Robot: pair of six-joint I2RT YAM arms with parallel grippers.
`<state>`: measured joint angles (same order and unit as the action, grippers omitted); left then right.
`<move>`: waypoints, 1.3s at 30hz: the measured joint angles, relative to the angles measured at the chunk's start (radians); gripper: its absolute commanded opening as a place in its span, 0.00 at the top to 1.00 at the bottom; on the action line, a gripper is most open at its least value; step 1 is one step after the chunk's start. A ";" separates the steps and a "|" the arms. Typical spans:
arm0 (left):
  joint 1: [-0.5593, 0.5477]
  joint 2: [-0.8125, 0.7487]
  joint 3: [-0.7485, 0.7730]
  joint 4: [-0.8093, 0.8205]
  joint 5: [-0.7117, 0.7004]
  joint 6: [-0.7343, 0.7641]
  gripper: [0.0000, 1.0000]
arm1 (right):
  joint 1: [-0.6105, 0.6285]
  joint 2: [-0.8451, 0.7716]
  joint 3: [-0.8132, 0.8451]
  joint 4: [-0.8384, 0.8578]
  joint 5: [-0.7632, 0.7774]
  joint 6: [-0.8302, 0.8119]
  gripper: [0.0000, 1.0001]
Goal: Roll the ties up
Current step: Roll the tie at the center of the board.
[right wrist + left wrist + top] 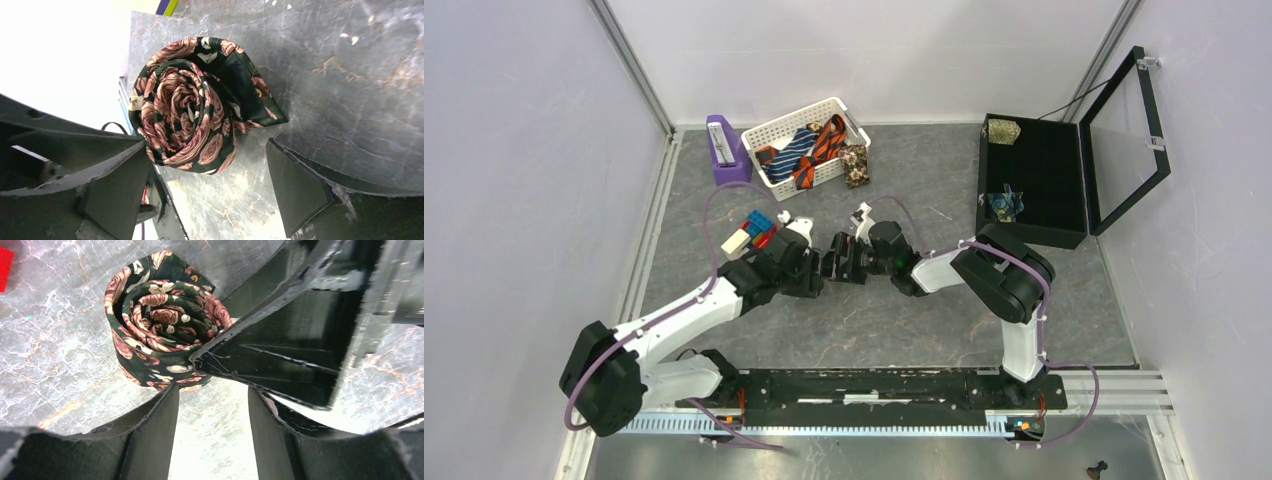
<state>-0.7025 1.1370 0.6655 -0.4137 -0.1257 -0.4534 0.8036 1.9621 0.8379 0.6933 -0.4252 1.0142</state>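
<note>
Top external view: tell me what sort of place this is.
Probably a robot lab test cell: plain white walls on a metal frame, arms bolted to a rail, staged props like a basket of ties.

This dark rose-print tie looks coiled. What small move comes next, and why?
Probably close the right gripper on the rolled dark floral fabric tie: the coil looks finished, sits between its open fingers, and the left gripper is open too.
</note>
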 measured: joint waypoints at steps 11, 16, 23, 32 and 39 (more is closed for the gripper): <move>0.000 -0.073 0.050 -0.045 -0.004 0.000 0.46 | -0.005 -0.080 0.010 -0.170 0.052 -0.151 0.02; 0.000 -0.162 0.025 -0.048 -0.017 -0.021 0.58 | -0.005 -0.109 0.011 -0.234 0.052 -0.217 0.02; 0.000 -0.279 -0.134 -0.041 -0.080 -0.147 0.72 | -0.005 -0.116 0.072 -0.337 0.040 -0.334 0.02; 0.000 -0.267 -0.234 0.006 -0.146 -0.225 0.25 | -0.003 -0.116 0.082 -0.373 0.007 -0.384 0.02; 0.000 -0.407 -0.260 0.068 -0.198 -0.213 0.09 | 0.000 -0.116 0.084 -0.377 -0.001 -0.392 0.02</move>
<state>-0.7025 0.7303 0.4057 -0.3454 -0.3233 -0.6662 0.8032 1.8458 0.9218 0.3168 -0.4263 0.6224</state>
